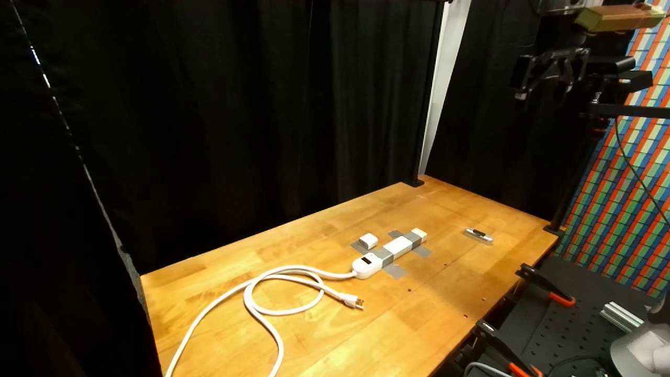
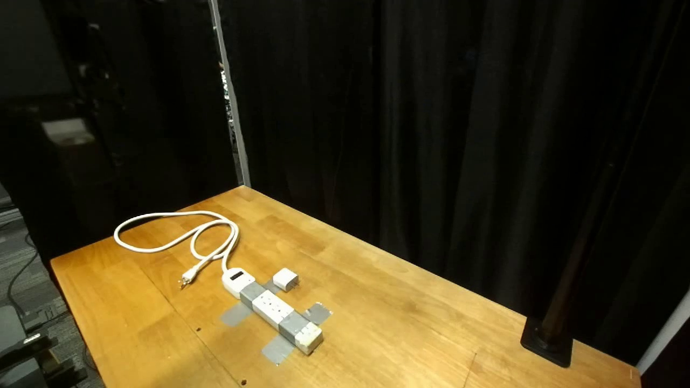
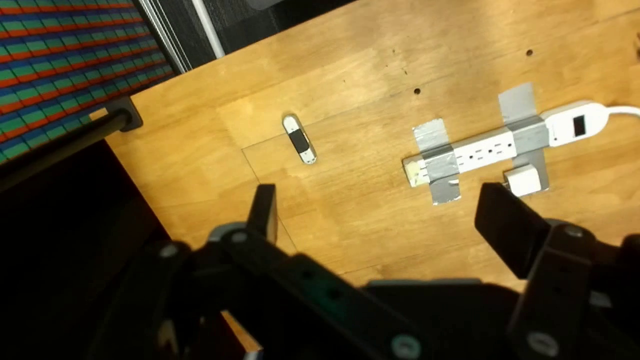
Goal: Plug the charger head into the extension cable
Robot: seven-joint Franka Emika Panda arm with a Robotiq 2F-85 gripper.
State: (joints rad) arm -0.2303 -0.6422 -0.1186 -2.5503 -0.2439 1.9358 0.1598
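Wrist view: my gripper (image 3: 382, 212) is gaping, holding nothing; the charger (image 3: 524, 180) is lying prongs (image 3: 506, 185) sideways; I'm planning on pinching its body, leaving those prongs free.

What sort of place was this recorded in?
Probably a robotics lab: black curtains hang behind a wooden table, orange-tipped clamps sit at its edge, and the extension cable is taped down.
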